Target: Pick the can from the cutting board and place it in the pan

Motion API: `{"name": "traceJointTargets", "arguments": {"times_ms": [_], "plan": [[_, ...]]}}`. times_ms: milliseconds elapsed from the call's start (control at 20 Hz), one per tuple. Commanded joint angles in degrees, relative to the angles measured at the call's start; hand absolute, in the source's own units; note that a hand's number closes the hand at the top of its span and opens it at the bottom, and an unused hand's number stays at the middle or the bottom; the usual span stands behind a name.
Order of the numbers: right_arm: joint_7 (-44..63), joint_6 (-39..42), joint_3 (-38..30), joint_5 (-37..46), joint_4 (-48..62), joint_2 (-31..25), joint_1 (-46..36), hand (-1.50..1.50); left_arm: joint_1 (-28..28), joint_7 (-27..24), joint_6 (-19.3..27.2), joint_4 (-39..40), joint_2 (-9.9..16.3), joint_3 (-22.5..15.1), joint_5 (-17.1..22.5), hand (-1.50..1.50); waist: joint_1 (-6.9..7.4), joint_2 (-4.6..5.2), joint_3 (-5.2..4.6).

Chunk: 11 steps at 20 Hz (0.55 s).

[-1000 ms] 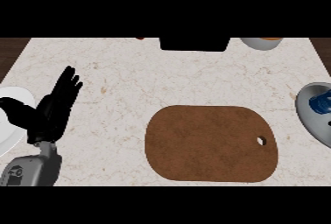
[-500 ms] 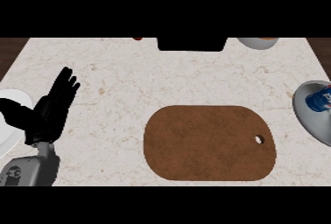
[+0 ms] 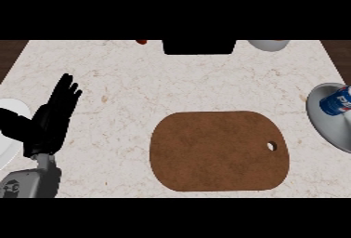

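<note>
A blue and white can (image 3: 337, 102) lies inside the grey pan (image 3: 328, 122) at the right edge of the head view, partly cut off by the frame. The brown cutting board (image 3: 218, 150) lies bare in the middle of the counter, with a small hole near its right side. My left hand (image 3: 49, 121) rests open at the left, fingers straight and pointing up, far from the board. My right hand does not show.
A white plate (image 3: 8, 135) sits at the left edge, partly behind my left hand. At the back edge stand a black object (image 3: 198, 46), a white bowl (image 3: 269, 44) and a small red thing (image 3: 141, 41).
The whole view has shifted slightly: the pan with the can sits a bit further into frame and higher. My left hand stays still.
</note>
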Motion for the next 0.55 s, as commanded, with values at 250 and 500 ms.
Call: {"name": "traceJointTargets", "arguments": {"times_ms": [250, 500], "plan": [[-9.5, 14.7, -1.0, -3.2, -1.7, -2.8, 8.1, -1.5, -0.4, 0.4, -0.5, 0.3, 0.6, 0.7, 0.4, 0.0, -0.8, -0.05, 0.1], [-10.4, 14.2, -0.8, -4.6, -3.3, -2.1, 10.7, -1.5, 0.1, 0.2, 0.7, -1.1, -0.9, -1.1, -1.1, 0.0, -0.71, -0.23, 0.12]]}}
